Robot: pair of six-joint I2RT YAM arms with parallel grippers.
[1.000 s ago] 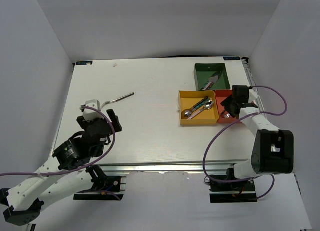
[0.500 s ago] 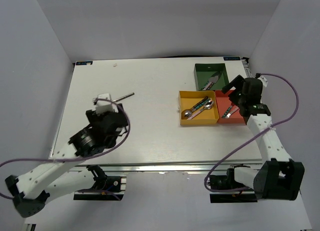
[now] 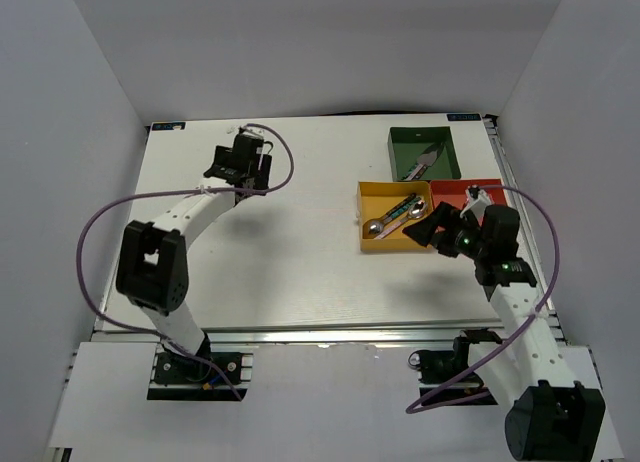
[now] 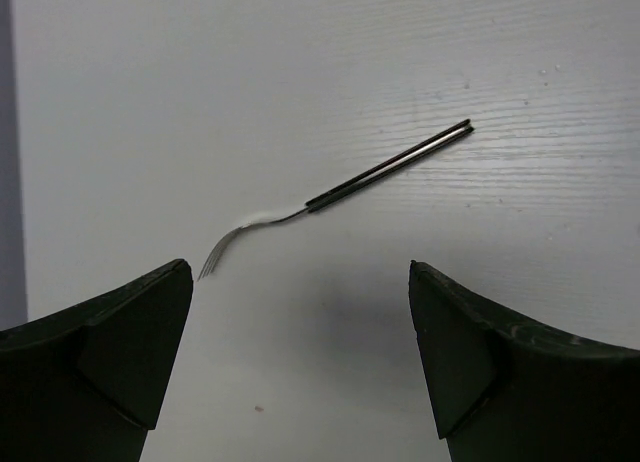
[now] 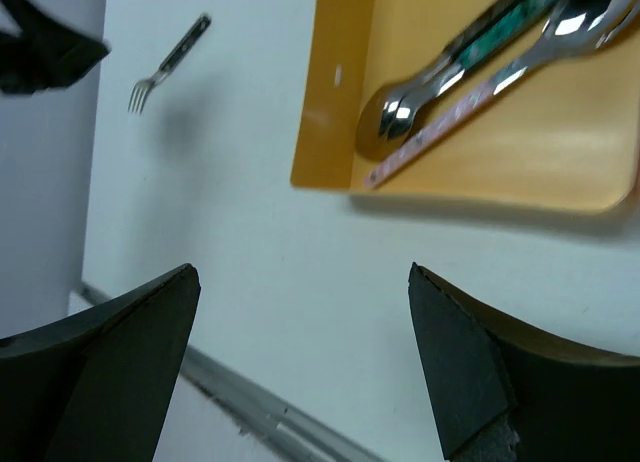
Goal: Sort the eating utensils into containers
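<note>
A black-handled fork (image 4: 340, 192) lies on the white table, just ahead of my left gripper (image 4: 300, 274), whose jaws stand wide with nothing between them. The right wrist view also catches this fork (image 5: 168, 77) far off. In the top view my left gripper (image 3: 238, 167) hangs over that spot and hides the fork. The yellow tray (image 3: 372, 194) holds three spoons (image 3: 398, 214), one black-handled, one teal-handled and one pink-handled (image 5: 470, 67). My right gripper (image 3: 428, 227) is open and empty at the yellow tray's right end. The green tray (image 3: 405, 142) holds a utensil (image 3: 422, 164). The red tray (image 3: 478, 189) is mostly hidden by the right arm.
The three trays cluster at the back right, near the table's right edge. The table's front rail (image 5: 250, 402) shows below my right gripper. A purple cable (image 3: 95, 232) loops beside the left arm.
My left arm has swung from the front left up to the fork at the back left. The right gripper has opened, left the red tray and turned leftward by the yellow tray.
</note>
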